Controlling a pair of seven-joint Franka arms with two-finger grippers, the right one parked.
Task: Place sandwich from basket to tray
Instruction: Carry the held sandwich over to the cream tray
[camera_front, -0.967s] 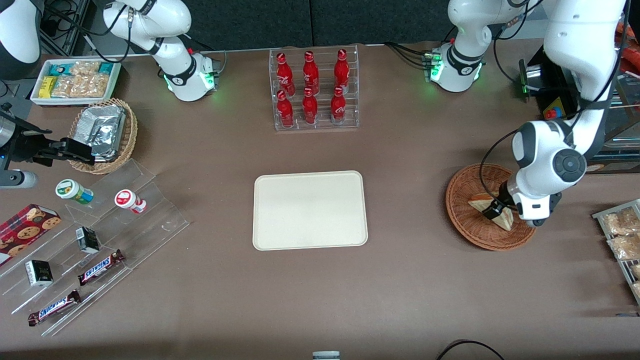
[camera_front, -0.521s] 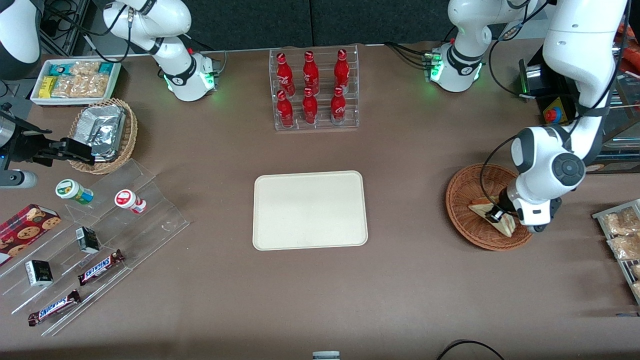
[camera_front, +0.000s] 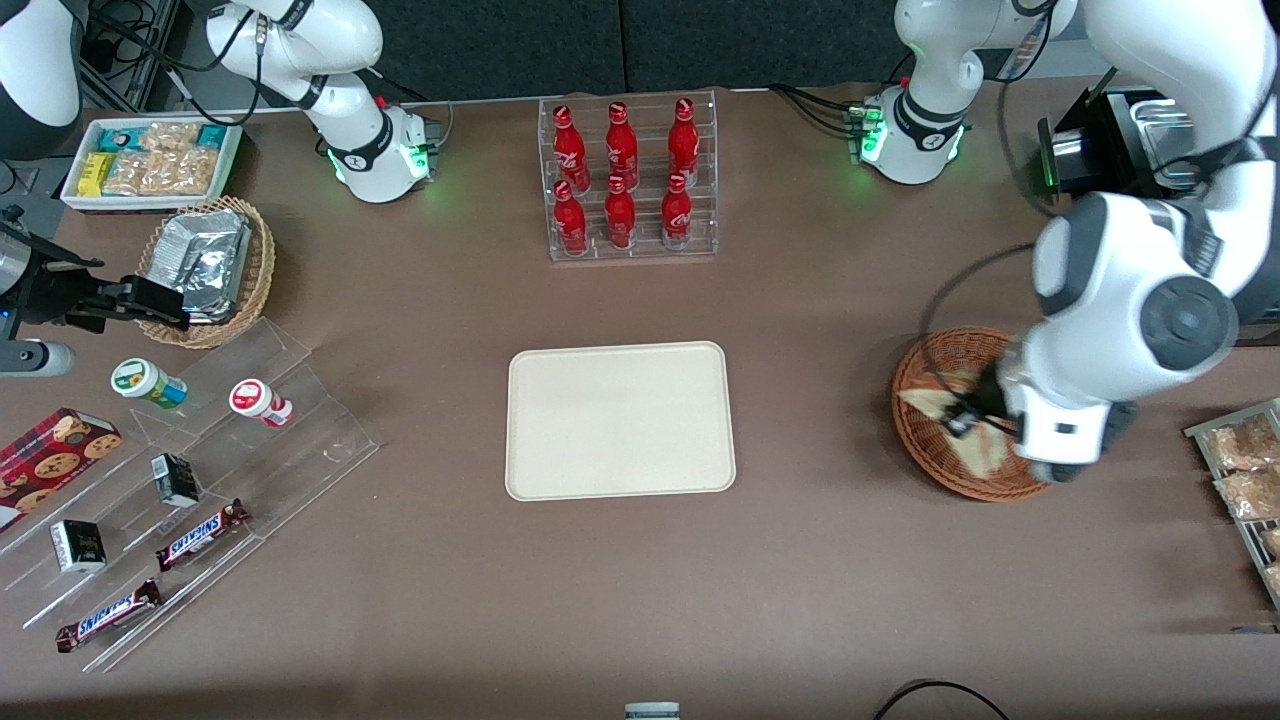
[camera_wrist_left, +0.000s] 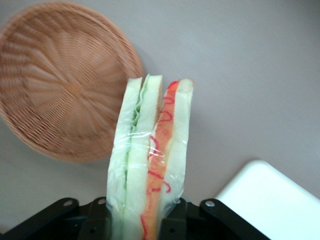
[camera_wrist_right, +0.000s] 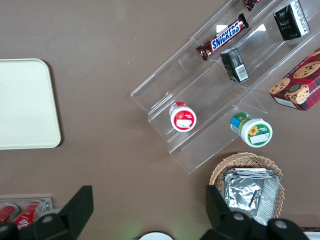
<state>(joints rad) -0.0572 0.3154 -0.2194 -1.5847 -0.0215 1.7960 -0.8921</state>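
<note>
the basket (camera_front: 945, 420) is seen empty in the left wrist view (camera_wrist_left: 65, 90), its woven floor bare. the sandwich (camera_wrist_left: 150, 160) is held clear above it, clamped edge-up between the closed fingers of the gripper (camera_front: 965, 422), over the basket's rim toward the tray (camera_front: 620, 420). the tray lies bare, well apart toward the parked arm's end. farther from the front camera, red bottles (camera_front: 620, 180) are kept in a clear rack (camera_front: 631, 248). snack packets (camera_front: 1245, 470) lie near the basket.
</note>
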